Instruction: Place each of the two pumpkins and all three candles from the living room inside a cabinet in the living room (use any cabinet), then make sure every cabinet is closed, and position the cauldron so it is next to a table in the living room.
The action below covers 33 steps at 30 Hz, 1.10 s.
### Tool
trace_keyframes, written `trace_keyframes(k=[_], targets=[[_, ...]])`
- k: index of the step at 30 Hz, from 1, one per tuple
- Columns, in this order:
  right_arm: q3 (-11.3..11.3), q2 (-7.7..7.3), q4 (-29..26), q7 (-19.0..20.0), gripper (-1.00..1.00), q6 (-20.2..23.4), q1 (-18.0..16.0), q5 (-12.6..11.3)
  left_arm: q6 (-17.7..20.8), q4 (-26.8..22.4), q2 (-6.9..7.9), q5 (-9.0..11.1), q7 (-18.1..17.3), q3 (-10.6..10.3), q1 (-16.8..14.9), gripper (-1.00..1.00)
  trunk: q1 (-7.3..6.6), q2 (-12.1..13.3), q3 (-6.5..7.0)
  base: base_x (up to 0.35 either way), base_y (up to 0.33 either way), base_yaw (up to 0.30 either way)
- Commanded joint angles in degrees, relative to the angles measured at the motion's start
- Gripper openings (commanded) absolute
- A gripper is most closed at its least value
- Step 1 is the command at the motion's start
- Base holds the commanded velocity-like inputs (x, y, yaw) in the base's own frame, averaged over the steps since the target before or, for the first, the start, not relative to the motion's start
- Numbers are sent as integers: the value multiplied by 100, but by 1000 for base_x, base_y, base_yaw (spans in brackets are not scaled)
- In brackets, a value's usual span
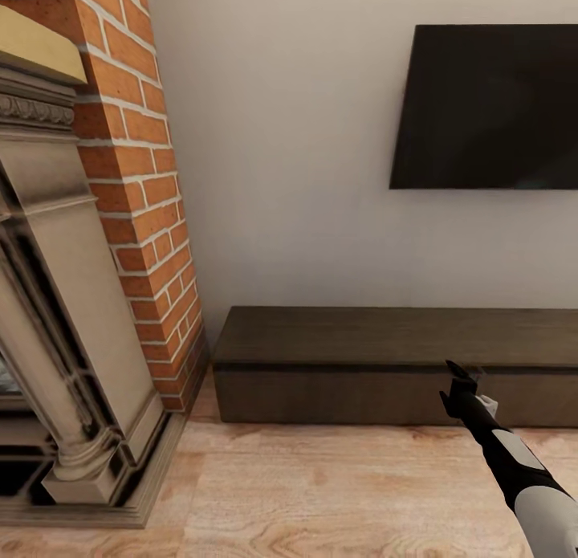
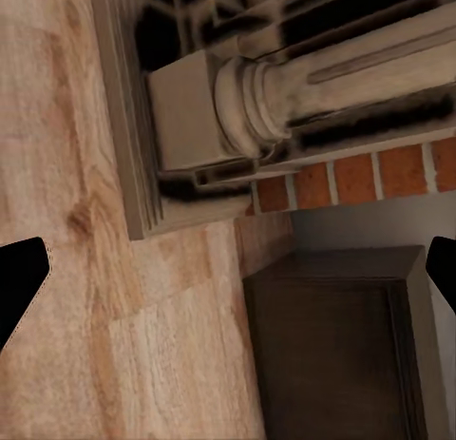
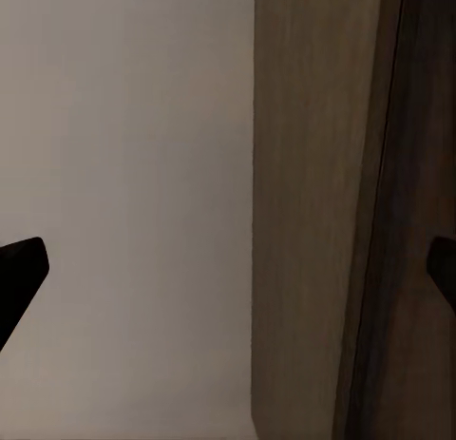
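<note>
The long, low dark-brown cabinet (image 1: 385,337) stands against the white wall with its fronts flush and shut. My right gripper (image 1: 464,373) hovers at the cabinet's front top edge, open and empty. In the right wrist view its fingers (image 3: 21,274) sit wide apart over the cabinet top (image 3: 313,221) and the wall. My left gripper (image 2: 233,274) is open and empty above the wooden floor, near the cabinet's end (image 2: 332,354). The pumpkins, candles and cauldron are out of view.
An ornate carved fireplace surround (image 1: 72,317) with a red brick chimney (image 1: 140,181) stands left of the cabinet; its column base (image 2: 247,98) is close to my left gripper. A black TV (image 1: 490,108) hangs above the cabinet. Light wood floor (image 1: 321,494) lies in front.
</note>
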Motion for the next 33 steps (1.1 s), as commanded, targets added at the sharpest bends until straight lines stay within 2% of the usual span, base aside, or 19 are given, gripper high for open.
trace_keyframes(k=[1,3,6,7,10,14,17,23,27,29,31,33], targets=[[-33,2,10,25,100,53,-5,-40,35,10,-2,22,-9,36,-2,100,22,-43,-23,0,0,0],[-42,3,20,121,100,52,-5,-40,35,32,-2,22,-19,79,-2,100,66,-124,-59,0,0,0],[-48,4,110,803,100,43,-4,-24,35,59,-2,22,-32,131,-2,100,132,-244,-112,0,0,0],[-46,4,152,916,100,41,-4,-20,35,62,-2,22,-33,136,-2,100,154,-284,-130,0,0,0],[-48,1,336,1182,100,36,-4,-25,35,72,-2,22,-41,155,-2,100,220,-404,-184,0,0,0],[-57,-1,506,1342,100,4,-18,-12,33,197,-2,22,-74,208,-2,100,307,-565,-256,0,0,0],[-58,0,611,1358,100,-212,-31,-15,34,214,-2,22,-85,214,-2,100,373,-685,-310,0,0,0],[-52,3,667,1363,100,-366,-38,-20,28,300,-2,18,-72,217,-2,100,373,-685,-310,0,0,0],[-50,9,680,1299,100,-394,-39,-14,-58,646,-2,15,-63,232,-2,100,373,-685,-310,35,0,0],[-50,30,685,1209,100,-400,-42,-11,-222,823,-2,3,-65,301,-2,100,373,-685,-310,194,0,0],[-49,40,689,1164,100,-402,-46,-9,-306,893,-2,-60,-73,335,-2,100,373,-685,-310,246,0,0],[-45,63,719,1118,100,-411,-53,-8,-422,969,-2,-264,-153,376,-2,100,373,-685,-310,292,0,0]])
